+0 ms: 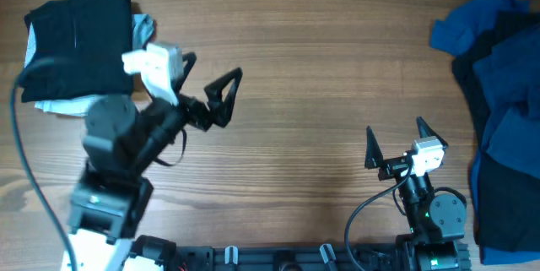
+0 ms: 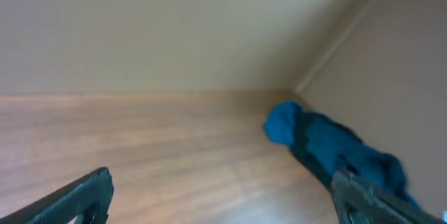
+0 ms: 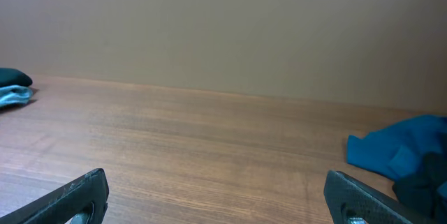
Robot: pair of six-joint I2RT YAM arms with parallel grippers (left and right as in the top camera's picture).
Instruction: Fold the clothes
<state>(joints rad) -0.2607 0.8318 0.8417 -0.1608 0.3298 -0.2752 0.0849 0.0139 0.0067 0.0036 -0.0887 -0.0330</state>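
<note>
Wood table (image 1: 304, 35) beneath left hand (image 1: 215, 64), right hand (image 1: 395, 126), both spread.

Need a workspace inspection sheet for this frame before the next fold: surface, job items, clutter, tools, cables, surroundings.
Surface: wooden table, bare across the middle.
Job's things: folded dark stack at the far left, with lighter cloth under it; blue pile heaped unfolded along the right edge.
Clutter: nothing seen.
Grippers: left tool open, empty, beside the stack; right tool open, empty, near its base.
Cables: black cable loops along the left edge; thinner cable by the right base.
Surroundings: plain beige wall.
</note>
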